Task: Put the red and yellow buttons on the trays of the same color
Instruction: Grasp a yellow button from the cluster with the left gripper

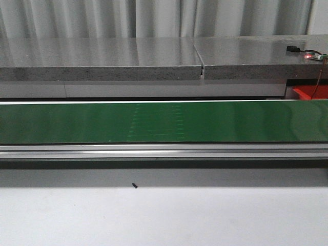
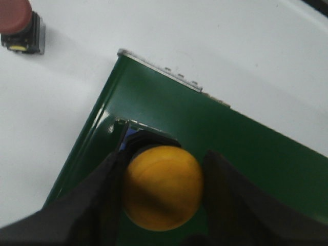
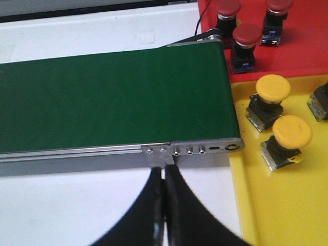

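1. The green belt (image 1: pixel 164 122) runs across the whole front view, with a metal rail along its near edge and a grey slab (image 1: pixel 154 59) behind it; neither arm shows there.
2. White table (image 1: pixel 164 218) lies in front of the belt, with a small dark speck (image 1: pixel 134 185) on it.
3. In the right wrist view, the yellow tray (image 3: pixel 256 205) sits against the belt's end, and the red tray (image 3: pixel 302 51) lies beside it, edge to edge.
4. The red tray holds three red buttons (image 3: pixel 247 35), upright and close together; one is cut off by the frame.
5. The yellow tray holds two yellow buttons (image 3: pixel 273 88) standing near each other, with a dark part of a third thing at the frame's edge.
6. The right gripper (image 3: pixel 164 177) hangs just off the belt's metal end bracket, fingers pressed together with nothing between them.
7. In the left wrist view, the left gripper (image 2: pixel 163 179) clasps a yellow button (image 2: pixel 162 187) by its sides, over a corner of the belt; whether the button's base touches the belt, I cannot tell.
8. A single red button (image 2: pixel 19 25) stands on the white table, well apart from that corner.
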`<state>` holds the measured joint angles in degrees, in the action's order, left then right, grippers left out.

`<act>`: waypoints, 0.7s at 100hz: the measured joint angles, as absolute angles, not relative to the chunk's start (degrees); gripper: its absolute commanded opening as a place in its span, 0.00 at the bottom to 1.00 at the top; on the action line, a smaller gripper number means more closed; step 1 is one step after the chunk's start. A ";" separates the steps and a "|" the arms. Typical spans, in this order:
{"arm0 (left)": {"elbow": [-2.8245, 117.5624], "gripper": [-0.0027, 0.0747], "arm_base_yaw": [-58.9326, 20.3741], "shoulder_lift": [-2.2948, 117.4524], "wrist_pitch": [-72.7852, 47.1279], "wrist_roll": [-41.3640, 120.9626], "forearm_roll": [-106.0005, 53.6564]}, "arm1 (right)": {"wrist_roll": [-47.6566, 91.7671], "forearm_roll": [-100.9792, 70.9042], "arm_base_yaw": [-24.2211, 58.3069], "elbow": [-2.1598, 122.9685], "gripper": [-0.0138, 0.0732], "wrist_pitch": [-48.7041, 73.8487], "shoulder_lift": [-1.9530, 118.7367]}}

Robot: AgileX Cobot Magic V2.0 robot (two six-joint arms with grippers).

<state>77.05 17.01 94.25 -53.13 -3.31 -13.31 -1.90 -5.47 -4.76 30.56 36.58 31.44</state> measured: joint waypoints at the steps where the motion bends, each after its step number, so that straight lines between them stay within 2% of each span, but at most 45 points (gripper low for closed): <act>1: 76.87 0.26 17.01 94.25 -53.13 -3.31 -13.31 | -1.90 -5.47 -4.76 30.56 0.08 36.58 31.44; 28: 73.05 0.29 17.01 94.25 -52.87 -3.20 -13.31 | -1.90 -5.47 -4.76 30.56 0.08 36.58 31.44; 35: 73.05 0.38 17.01 94.25 -52.77 -2.59 -13.31 | -1.90 -5.47 -4.76 30.56 0.08 36.58 31.44; 45: 73.05 0.61 17.01 94.25 -52.77 -2.22 -13.53 | -1.90 -5.47 -4.76 30.56 0.08 36.58 31.44; 52: 73.05 0.73 17.01 94.25 -52.77 -2.01 -13.53 | -1.90 -5.47 -4.76 30.56 0.08 36.58 31.44; 58: 73.05 0.77 17.01 94.25 -52.77 -1.87 -13.57 | -1.90 -5.47 -4.76 30.56 0.08 36.58 31.44; 70: 73.05 0.77 17.01 94.00 -52.52 -1.83 -13.66 | -1.90 -5.47 -4.76 30.56 0.08 36.58 31.44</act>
<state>73.05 17.01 94.00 -52.52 -1.83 -13.66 -1.90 -5.47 -4.76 30.56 36.58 31.44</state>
